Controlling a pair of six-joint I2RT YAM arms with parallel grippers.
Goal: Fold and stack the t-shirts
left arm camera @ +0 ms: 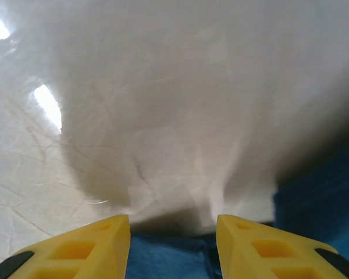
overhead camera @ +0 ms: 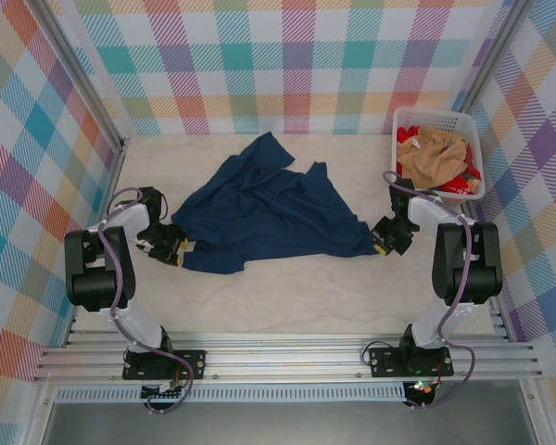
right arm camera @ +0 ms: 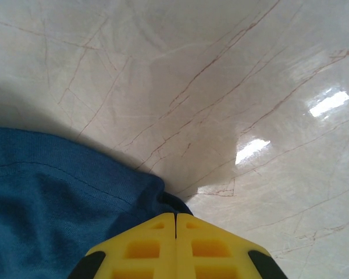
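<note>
Marble-look table, plaid walls; navy t-shirt apparently crumpled.

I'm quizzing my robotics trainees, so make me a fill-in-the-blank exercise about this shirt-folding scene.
The white basket stands at the table's far ___ corner.
The right end effector is ___ on the navy t-shirt's edge.
The left end effector stands ___, with navy cloth between its fingers.
In the basket, a tan-orange shirt lies with a ___ one.
Missing: right, shut, open, red.
</note>
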